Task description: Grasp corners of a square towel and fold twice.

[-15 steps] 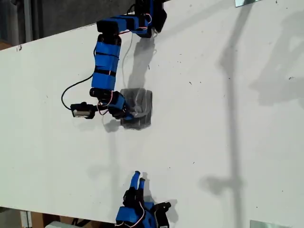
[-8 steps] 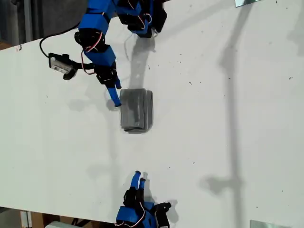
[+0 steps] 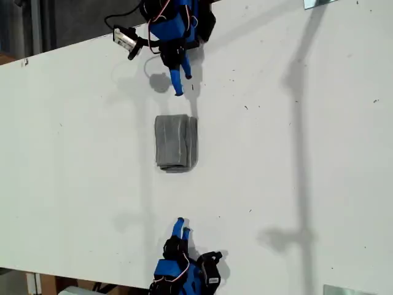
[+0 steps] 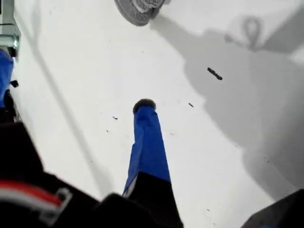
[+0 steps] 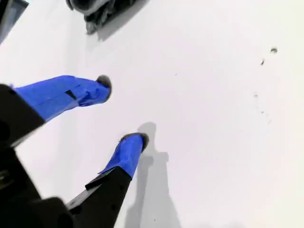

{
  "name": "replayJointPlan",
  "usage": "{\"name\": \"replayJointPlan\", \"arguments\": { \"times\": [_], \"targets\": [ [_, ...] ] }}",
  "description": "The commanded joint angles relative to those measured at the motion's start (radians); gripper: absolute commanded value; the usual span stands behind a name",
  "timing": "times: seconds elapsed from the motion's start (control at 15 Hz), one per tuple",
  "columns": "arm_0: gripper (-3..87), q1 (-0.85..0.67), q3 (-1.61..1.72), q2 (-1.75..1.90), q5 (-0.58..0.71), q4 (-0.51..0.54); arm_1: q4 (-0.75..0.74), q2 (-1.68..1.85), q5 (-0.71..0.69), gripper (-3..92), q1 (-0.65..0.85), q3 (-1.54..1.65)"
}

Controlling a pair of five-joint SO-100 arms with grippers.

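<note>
The towel lies flat on the white table as a small grey folded rectangle, with its upper corners squared. Nothing touches it. My second gripper hangs above it near the exterior view's top, pointing down toward the towel, and is open with nothing between its fingers. A dark edge of the towel shows ahead of it. My first gripper sits near the exterior view's bottom edge and points up at the towel, well short of it. Both blue fingers show there, and the two tips stand slightly apart.
The white table carries small dark specks and long shadows on the exterior view's right. Metal brackets sit at the top right and bottom right of that view. The second arm's silver camera juts out at the top.
My second gripper was at the towel's lower left edge a second ago. It has come off and drawn back to the exterior view's top. The towel stays folded. The first arm barely moved.
</note>
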Motion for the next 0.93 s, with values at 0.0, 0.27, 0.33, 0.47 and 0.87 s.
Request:
{"name": "replayJointPlan", "arguments": {
  "times": [0.0, 0.27, 0.33, 0.47, 0.87],
  "targets": [
    [19.2, -0.012, 0.018, 0.005, 0.029, -0.032, 0.012, 0.002, 0.009, 31.8, 0.021, -0.003],
    [18.9, 0.011, 0.021, 0.005, 0.307, -0.04, 0.012, 0.0, 0.012, 27.9, 0.014, -0.003],
    [18.9, 0.02, 0.023, 0.005, 0.377, -0.04, 0.014, 0.0, 0.012, 27.9, 0.038, -0.005],
    [18.9, 0.017, 0.025, 0.005, 0.486, -0.044, 0.014, 0.0, 0.012, 27.9, 0.064, -0.005],
    [17.3, 0.017, 0.025, 0.005, 0.485, -0.044, 0.014, 0.0, 0.011, 27.9, 0.069, -0.005]
  ]
}}
